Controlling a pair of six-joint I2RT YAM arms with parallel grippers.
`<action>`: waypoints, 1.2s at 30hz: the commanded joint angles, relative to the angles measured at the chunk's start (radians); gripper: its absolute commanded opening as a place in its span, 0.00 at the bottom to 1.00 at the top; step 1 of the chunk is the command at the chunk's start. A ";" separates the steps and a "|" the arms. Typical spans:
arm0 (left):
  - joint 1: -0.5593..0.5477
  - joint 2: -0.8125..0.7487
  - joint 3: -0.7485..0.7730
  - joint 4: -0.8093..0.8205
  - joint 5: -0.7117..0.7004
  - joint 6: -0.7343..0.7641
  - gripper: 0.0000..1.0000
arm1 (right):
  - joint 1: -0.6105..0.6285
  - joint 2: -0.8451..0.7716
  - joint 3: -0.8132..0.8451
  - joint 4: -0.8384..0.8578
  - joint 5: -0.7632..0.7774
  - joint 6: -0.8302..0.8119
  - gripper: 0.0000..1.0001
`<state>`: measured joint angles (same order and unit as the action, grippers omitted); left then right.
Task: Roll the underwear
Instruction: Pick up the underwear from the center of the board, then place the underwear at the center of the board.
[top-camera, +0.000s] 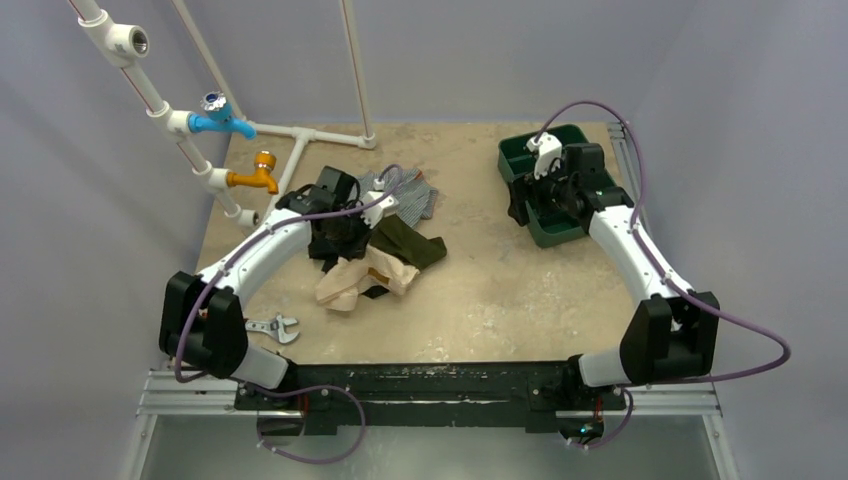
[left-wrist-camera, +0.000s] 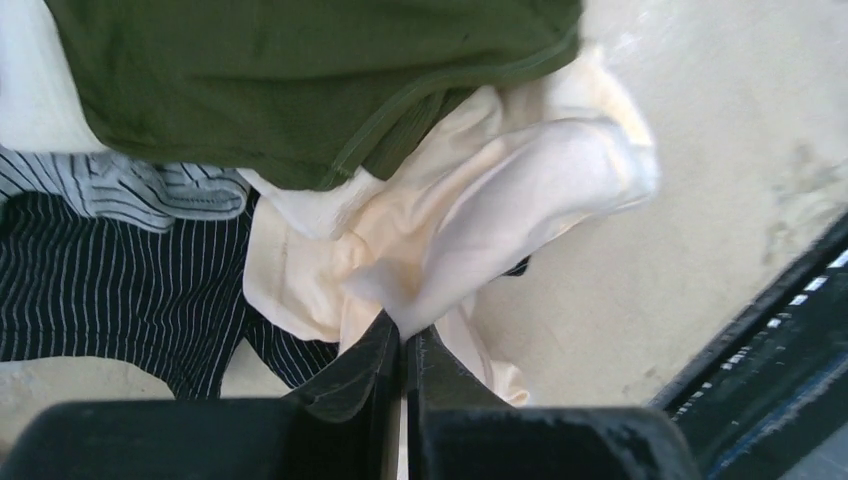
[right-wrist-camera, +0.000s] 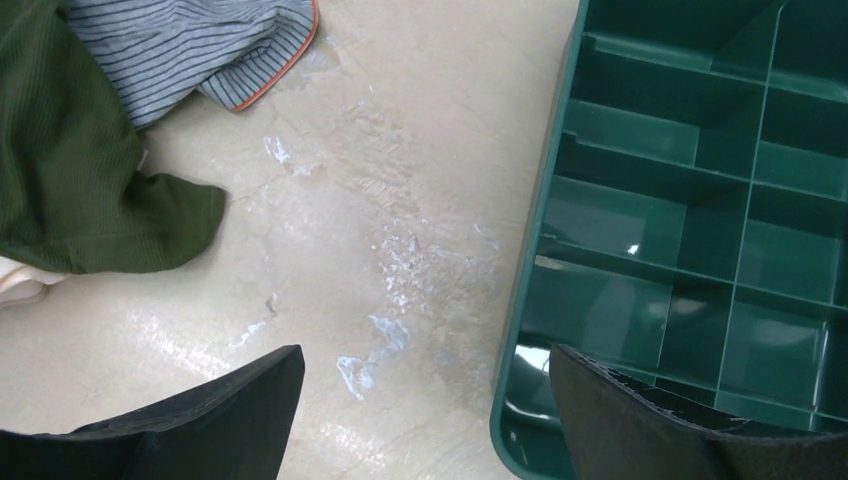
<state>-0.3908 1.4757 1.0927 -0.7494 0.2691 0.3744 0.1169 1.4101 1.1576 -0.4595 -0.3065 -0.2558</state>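
The pale beige-peach underwear (top-camera: 352, 280) lies crumpled on the table left of centre, partly under an olive-green garment (top-camera: 410, 240). In the left wrist view the underwear (left-wrist-camera: 470, 230) bunches up into my left gripper (left-wrist-camera: 405, 335), whose jaws are shut on a fold of it. In the top view my left gripper (top-camera: 340, 245) sits over the clothes pile. My right gripper (right-wrist-camera: 425, 365) is open and empty, with one finger over the bare table and the other over the edge of the green tray (right-wrist-camera: 690, 250). In the top view it (top-camera: 525, 205) hangs at the tray's left side.
A grey striped garment (top-camera: 415, 195) and a dark pinstriped cloth (left-wrist-camera: 90, 280) lie in the pile. The green divided tray (top-camera: 528, 160) stands at back right. A wrench (top-camera: 275, 327) lies near the left arm base. White pipes with blue (top-camera: 220, 118) and orange (top-camera: 255, 175) taps stand at back left.
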 joint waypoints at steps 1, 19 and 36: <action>-0.015 -0.100 0.161 -0.108 0.200 -0.055 0.00 | 0.000 -0.050 -0.030 0.002 0.017 -0.014 0.92; -0.304 0.015 0.498 -0.020 0.242 -0.290 0.62 | -0.046 -0.122 -0.044 -0.010 0.107 -0.004 0.93; -0.245 0.123 0.277 0.144 -0.265 -0.148 0.74 | -0.049 -0.080 -0.150 -0.007 -0.111 -0.103 0.93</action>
<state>-0.6460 1.5871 1.4181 -0.6628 0.0910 0.1791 0.0696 1.3529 1.0298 -0.4580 -0.2737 -0.2848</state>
